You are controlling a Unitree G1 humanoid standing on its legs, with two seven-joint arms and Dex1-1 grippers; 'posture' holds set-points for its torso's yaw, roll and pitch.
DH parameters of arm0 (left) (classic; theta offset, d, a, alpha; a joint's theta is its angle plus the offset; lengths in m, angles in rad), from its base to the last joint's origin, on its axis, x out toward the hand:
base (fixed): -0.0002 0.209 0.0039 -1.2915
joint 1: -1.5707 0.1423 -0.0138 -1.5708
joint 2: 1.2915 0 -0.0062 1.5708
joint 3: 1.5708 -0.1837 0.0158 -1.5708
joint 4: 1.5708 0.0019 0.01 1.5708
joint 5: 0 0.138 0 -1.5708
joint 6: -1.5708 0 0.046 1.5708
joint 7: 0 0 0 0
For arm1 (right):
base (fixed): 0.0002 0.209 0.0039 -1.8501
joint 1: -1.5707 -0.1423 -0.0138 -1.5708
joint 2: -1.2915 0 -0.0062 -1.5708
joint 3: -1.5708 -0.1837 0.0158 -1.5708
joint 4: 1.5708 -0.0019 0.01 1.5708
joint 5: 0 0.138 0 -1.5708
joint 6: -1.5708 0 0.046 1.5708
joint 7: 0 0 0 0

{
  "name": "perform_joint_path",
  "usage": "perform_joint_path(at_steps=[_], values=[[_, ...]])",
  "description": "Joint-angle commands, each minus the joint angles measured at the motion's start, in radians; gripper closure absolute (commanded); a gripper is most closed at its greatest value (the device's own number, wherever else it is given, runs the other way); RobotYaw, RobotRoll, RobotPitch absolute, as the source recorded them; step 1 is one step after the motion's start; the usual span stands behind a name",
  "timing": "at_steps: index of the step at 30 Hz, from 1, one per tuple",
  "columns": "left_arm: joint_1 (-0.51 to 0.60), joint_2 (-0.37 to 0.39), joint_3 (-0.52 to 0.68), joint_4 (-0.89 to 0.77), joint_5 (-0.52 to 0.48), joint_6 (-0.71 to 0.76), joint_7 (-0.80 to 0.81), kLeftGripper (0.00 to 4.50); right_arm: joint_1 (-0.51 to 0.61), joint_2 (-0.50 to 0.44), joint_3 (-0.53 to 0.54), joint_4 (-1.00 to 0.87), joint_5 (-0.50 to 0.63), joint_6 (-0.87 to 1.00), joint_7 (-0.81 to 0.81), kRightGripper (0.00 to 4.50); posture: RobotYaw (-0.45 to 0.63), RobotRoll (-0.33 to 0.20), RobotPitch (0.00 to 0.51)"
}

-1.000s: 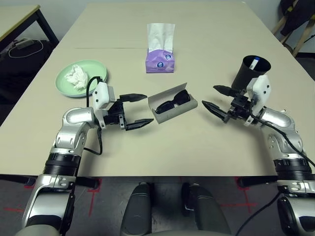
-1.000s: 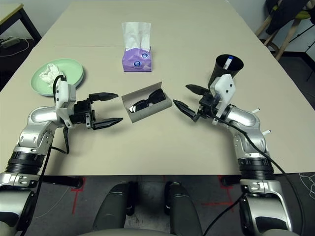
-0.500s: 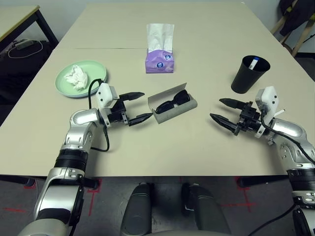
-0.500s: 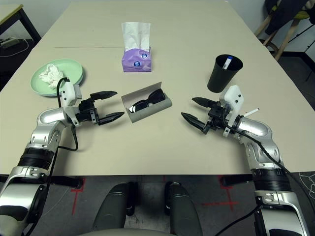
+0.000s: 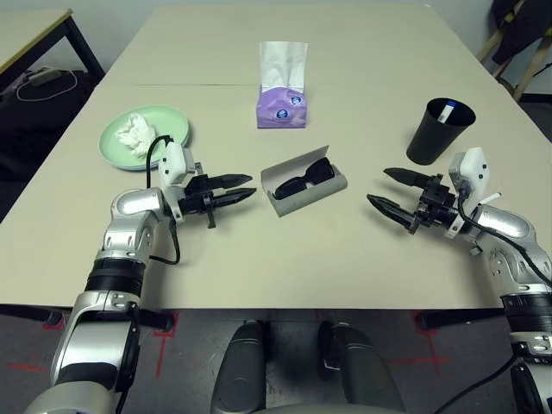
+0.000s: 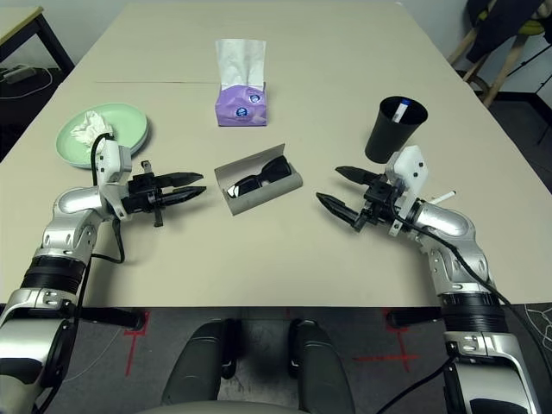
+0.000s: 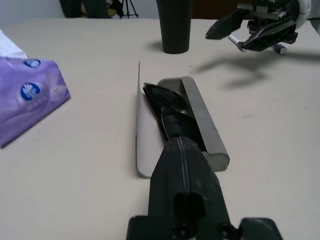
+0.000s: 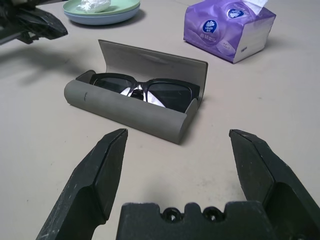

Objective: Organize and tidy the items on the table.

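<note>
- Beige table point(image 5: 362, 69); a smaller desk point(image 5: 30, 30) stands beside it.
- Open case point(image 5: 304, 183) with sunglasses point(image 5: 306, 177) lies between the clenched, empty left gripper point(image 5: 246, 188) and the released right gripper point(image 5: 384, 190).

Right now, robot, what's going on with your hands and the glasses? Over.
Left tool shut, empty. Right tool open, empty. Sunglasses lying in open grey case between both tools. Nothing in the way.
</note>
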Motion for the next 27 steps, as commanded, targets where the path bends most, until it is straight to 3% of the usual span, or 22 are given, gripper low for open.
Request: perform_joint_path(at_steps=[1, 9, 27], values=[[-0.033, -0.008, -0.005, 0.06, 0.018, -0.053, -0.038, 4.45, 0.009, -0.005, 0.01, -0.041, 0.021, 0.024, 0.001, 0.0, 0.05, 0.0, 0.158], [-0.098, -0.029, -0.009, 0.169, 0.04, -0.115, -0.081, 4.45, 0.035, -0.02, 0.008, -0.131, 0.073, 0.1, 0.007, 0.0, 0.04, 0.0, 0.158], [-0.241, -0.09, 0.042, 0.309, 0.138, 0.033, 0.388, 4.45, 0.028, -0.016, 0.024, -0.208, 0.079, 0.16, -0.037, 0.0, 0.04, 0.0, 0.161]])
